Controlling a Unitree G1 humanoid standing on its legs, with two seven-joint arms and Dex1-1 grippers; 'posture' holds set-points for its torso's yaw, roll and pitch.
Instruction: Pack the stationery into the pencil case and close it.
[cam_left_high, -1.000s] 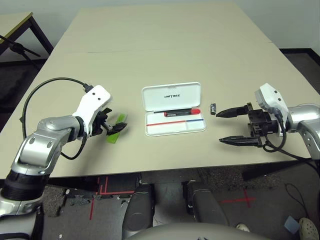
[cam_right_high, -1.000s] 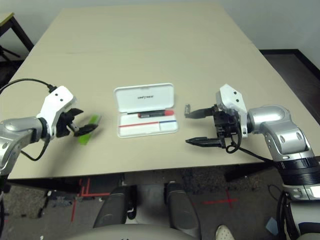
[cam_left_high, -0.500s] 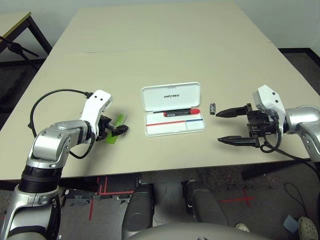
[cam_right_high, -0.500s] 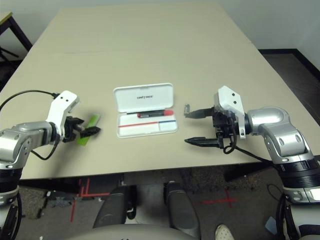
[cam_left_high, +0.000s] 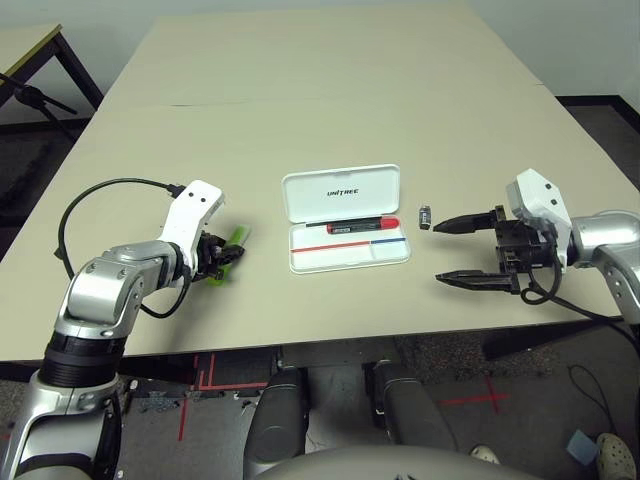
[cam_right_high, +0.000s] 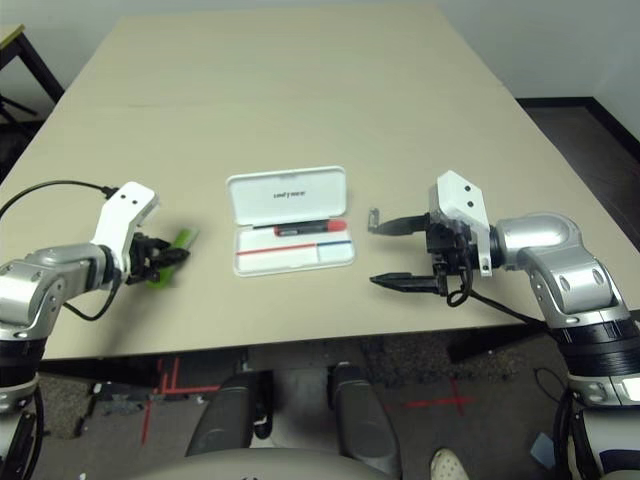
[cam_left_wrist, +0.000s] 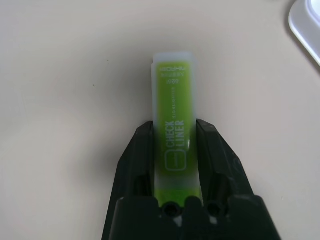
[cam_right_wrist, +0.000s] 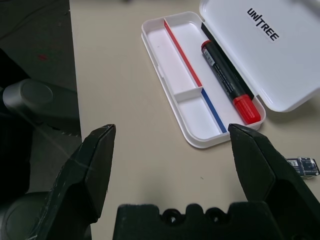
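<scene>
The white pencil case (cam_left_high: 350, 252) lies open at the table's middle, its "UNITREE" lid (cam_left_high: 342, 193) flat behind the tray. A black marker pen (cam_left_high: 362, 225) with a red cap rests in the tray's rear compartment (cam_right_wrist: 227, 80). To the case's left, the lime-green stick (cam_left_wrist: 175, 100) lies on the table, and my left gripper (cam_left_high: 222, 262) is shut on its near end, one finger (cam_left_wrist: 142, 150) pressing each side. A tiny dark block (cam_left_high: 425, 216) sits just right of the case. My right gripper (cam_left_high: 455, 250) hovers open to the right of the block, its upper fingertip close to it.
The beige table (cam_left_high: 330, 90) stretches far back behind the case. Its front edge (cam_left_high: 330, 340) runs just below both grippers. A second table (cam_left_high: 25, 45) and a black stand (cam_left_high: 40, 98) are at the far left, off this table.
My left gripper lowered over the green stick and its fingers have closed onto it. The right arm has stayed still and open.
</scene>
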